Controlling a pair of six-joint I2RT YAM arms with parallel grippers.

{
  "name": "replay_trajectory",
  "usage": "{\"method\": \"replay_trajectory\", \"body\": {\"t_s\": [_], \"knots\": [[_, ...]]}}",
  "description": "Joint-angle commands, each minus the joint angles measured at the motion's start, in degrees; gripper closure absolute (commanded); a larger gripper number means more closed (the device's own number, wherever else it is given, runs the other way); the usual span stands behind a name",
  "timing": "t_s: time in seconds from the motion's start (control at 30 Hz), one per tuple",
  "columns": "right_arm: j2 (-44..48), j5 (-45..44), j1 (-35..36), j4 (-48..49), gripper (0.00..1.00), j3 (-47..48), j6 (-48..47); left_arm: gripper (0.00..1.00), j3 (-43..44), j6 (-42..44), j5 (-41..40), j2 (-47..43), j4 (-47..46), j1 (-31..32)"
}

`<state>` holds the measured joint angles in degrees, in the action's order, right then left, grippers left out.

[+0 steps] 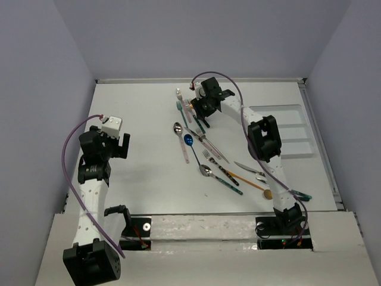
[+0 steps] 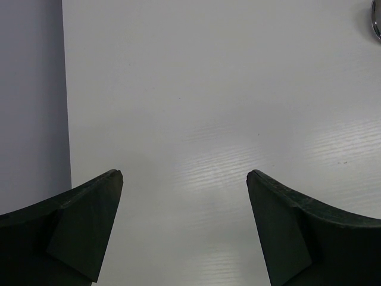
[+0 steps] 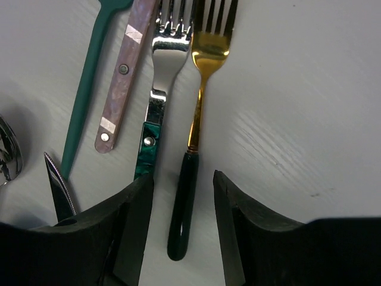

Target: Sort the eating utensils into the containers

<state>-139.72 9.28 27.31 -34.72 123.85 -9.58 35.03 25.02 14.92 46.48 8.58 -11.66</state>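
Right fingers [image 3: 181, 182] are sitting part-open around the dark handle of the gold fork [image 3: 208, 50], not pinching it yet, up at the far end of the utensils [image 1: 205, 171] scattered mid-desk [image 1: 143, 179]. We're thinking the squeeze wants to land dead centre, since the green-handled fork [image 3: 159, 53] is lying just beside it and could get dragged along. White tray [image 1: 296, 119] is sitting off to the right by the desk edge, partly behind the arm's own elbow. Left fingers [image 2: 184, 179] are hanging wide open, holding nothing, well apart.
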Motion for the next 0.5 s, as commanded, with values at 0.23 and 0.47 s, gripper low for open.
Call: {"method": "replay_trajectory", "body": {"t_s": [0.23,0.47], "knots": [[-4.77,-4.71,1.34,-1.67,0.57,7.20,-1.05,0.01,-0.13,0.47,1.34,-2.27,-2.34,0.06],[-5.21,-2.95,1.34,-1.67,0.58,4.65,-1.40,0.01,-0.66,0.47,1.52,-3.76,-3.22,0.06]]}}
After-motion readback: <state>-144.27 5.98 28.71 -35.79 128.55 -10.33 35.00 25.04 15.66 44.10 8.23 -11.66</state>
